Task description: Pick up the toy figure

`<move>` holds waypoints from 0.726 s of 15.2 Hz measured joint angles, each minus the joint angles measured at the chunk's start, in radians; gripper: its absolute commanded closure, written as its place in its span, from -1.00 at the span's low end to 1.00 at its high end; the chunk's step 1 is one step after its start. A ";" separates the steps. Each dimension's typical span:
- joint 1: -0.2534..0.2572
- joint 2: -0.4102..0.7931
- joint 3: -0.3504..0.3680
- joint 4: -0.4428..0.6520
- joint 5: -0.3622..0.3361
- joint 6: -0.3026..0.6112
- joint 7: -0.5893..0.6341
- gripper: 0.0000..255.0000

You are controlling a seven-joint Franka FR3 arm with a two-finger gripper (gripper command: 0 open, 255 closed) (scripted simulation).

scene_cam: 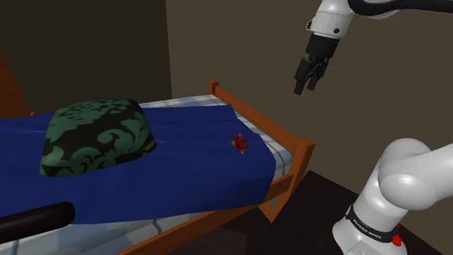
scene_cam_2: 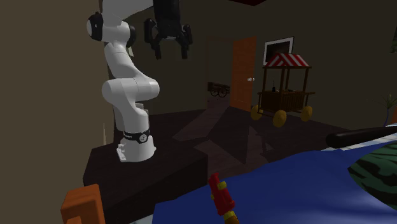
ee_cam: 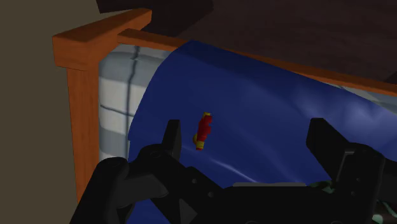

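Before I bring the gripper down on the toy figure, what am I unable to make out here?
Toy figure: too small in the shoulder view to tell its shape or facing; its lower end meets the second exterior view's bottom edge.
Pillow: cut off by the second exterior view's right edge.
Bed: its far end runs off the shoulder view's left edge.

There's the toy figure [scene_cam: 239,144] lying on the blanket [scene_cam: 184,172] near the bed frame [scene_cam: 301,157], with the pillow [scene_cam: 99,134] to its left in the shoulder view and the gripper [scene_cam: 301,88] hanging above, well apart.
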 measured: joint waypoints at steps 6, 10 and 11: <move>-0.011 0.129 -0.014 -0.005 0.016 0.097 0.016 -1.00; -0.017 0.264 -0.023 -0.003 0.038 0.194 0.034 -1.00; -0.018 0.303 -0.027 0.005 0.044 0.216 0.036 -1.00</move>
